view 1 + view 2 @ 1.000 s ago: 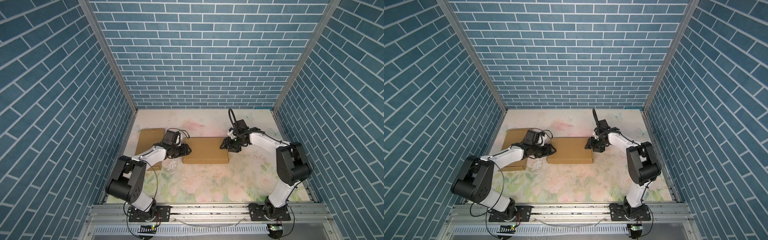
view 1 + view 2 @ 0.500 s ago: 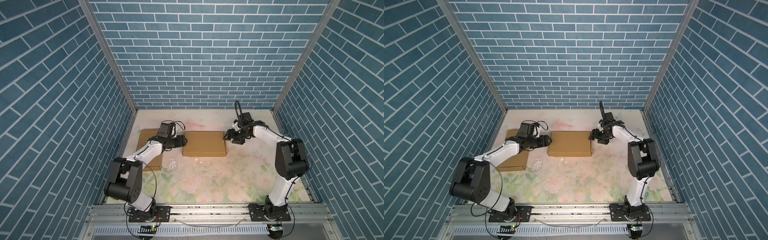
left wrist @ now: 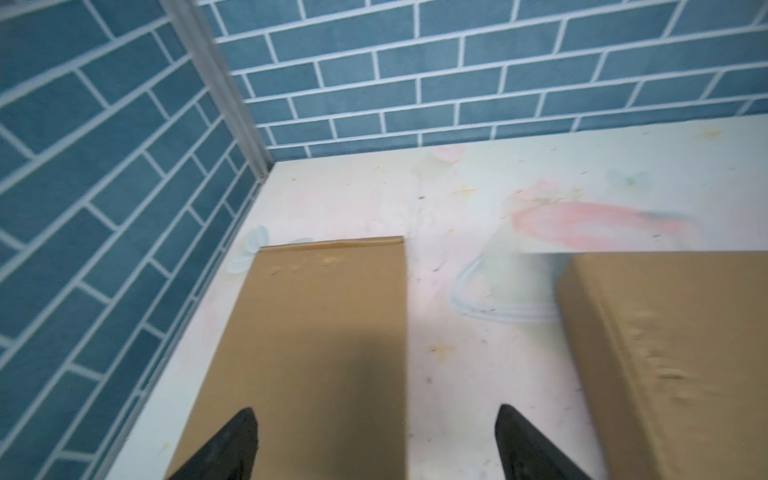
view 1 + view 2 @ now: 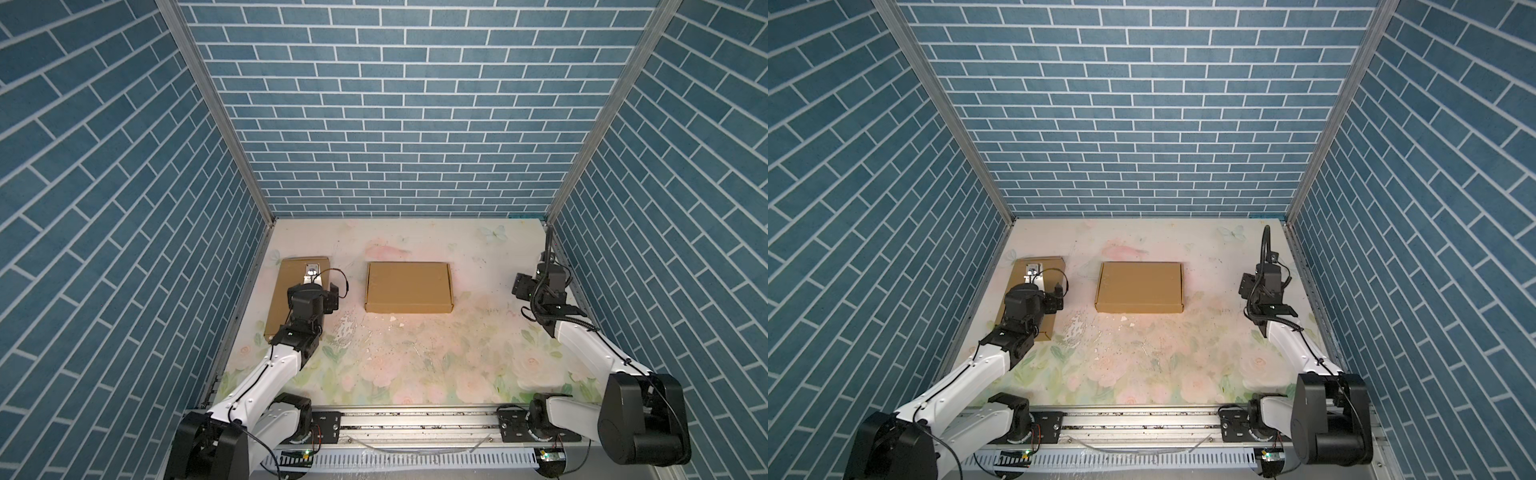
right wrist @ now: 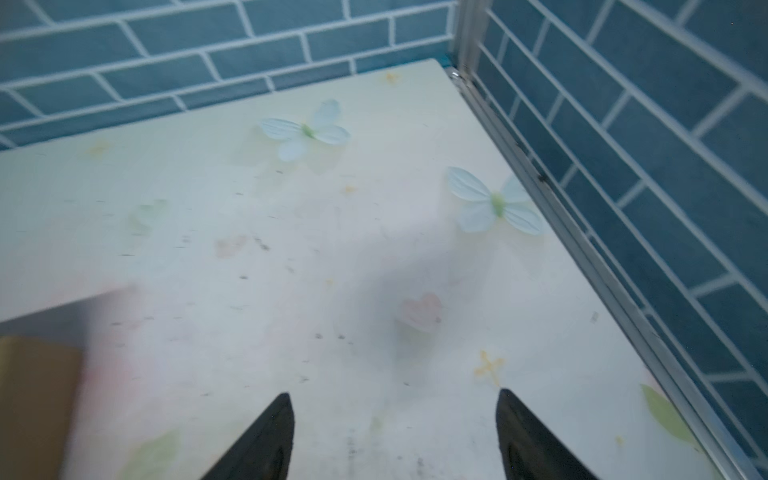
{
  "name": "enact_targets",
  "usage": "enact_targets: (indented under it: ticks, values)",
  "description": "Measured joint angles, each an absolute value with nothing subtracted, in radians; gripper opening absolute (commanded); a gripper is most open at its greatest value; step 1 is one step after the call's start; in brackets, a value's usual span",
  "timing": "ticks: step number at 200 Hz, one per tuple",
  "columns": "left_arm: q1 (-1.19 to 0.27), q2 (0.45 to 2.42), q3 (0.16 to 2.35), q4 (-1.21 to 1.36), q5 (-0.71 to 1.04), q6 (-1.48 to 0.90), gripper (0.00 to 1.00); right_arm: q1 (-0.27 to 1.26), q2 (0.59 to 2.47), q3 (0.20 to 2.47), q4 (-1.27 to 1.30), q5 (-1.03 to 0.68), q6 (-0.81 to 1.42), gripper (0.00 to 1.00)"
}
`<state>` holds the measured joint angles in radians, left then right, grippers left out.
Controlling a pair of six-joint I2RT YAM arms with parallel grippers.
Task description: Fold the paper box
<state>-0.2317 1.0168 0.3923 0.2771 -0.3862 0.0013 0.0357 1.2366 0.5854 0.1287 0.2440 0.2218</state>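
Both arms have pulled back from the paper box (image 4: 408,286) since a second ago, when each gripper sat at one of its short sides. Their jaws have widened too.

At far left, beside the left wall (image 4: 124,249), the left gripper (image 3: 376,415) hovers over a second low cardboard box (image 4: 278,299). Its jaws stand wide apart with nothing between them. That box lies flat on the floral table (image 4: 415,365) and looks folded and closed.

In the middle of the table, toward the back, sits the paper box, well apart from both grippers. It is a low brown carton with its lid down flat and one long wall facing the robot. It appears fully folded and closed, so the task looks finished or nearly so.

At far right, near the right wall (image 4: 665,249), the right gripper (image 5: 395,395) hangs over bare table with its jaws apart and empty. Its wrist view catches only a blurred corner of the box.

The box is probably very light and would slide easily on the smooth table if nudged. Its thin card panels seem stiff across their faces but hinge at the creases. Small dents show on the lid in the left wrist view, so it likely marks under pressure. The best hold is probably the two short side walls, pinched gently from opposite sides. To reopen it, take the lid's front lip instead.
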Motion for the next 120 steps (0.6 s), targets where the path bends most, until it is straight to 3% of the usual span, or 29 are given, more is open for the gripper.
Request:
enact_targets:
  ticks: [19, 84, 120]
  values:
    - [-0.184, 1.089, 0.319, 0.418, -0.409, 0.027, 0.97, 0.012, 1.299, 0.523, 0.258, 0.265, 0.204, 0.77]
    - [-0.077, 1.416, 0.255, 0.883, -0.229, 0.059, 0.99, -0.016, 1.437, 0.416, 0.663, 0.193, 0.12, 0.75]
    - [-0.07, 1.53, 0.265, 0.986, -0.181, 0.069, 0.99, -0.016, 1.532, 0.361, 0.826, 0.136, 0.095, 0.77]
